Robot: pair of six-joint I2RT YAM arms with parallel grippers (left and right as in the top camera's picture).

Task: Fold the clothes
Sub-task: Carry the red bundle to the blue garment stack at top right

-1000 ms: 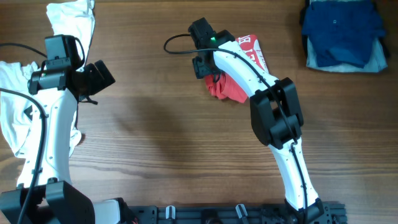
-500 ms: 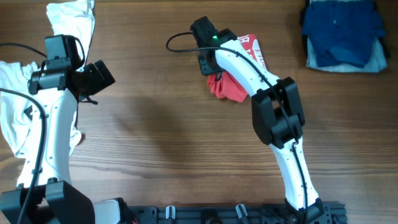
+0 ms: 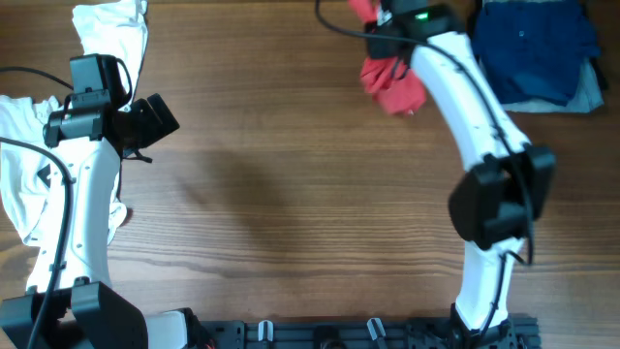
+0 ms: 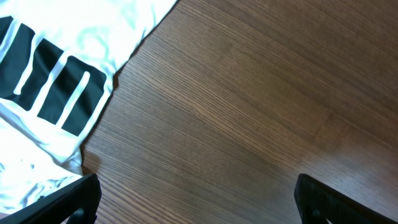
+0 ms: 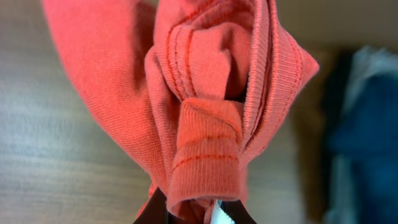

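Since one second ago, the right gripper is moving from the upper middle of the overhead frame toward the upper right, and the red shirt is going with it. Before, the shirt was lying bunched on the table under the arm; now it is hanging as a blurred lump below the gripper, near the top edge and just beside the blue pile. The left arm and the white shirt are staying where they were. The overhead view is hiding the right jaws behind the arm and the cloth, but the right wrist view is showing them at the bottom edge, pressed together on a rolled, ribbed hem of the red shirt, with the rest of the cloth bunching up in front of the camera. The left wrist view is showing what the overhead cannot: black bars printed on the white shirt in its upper left corner. The left gripper is hovering over bare wood with its jaws wide apart, touching nothing.
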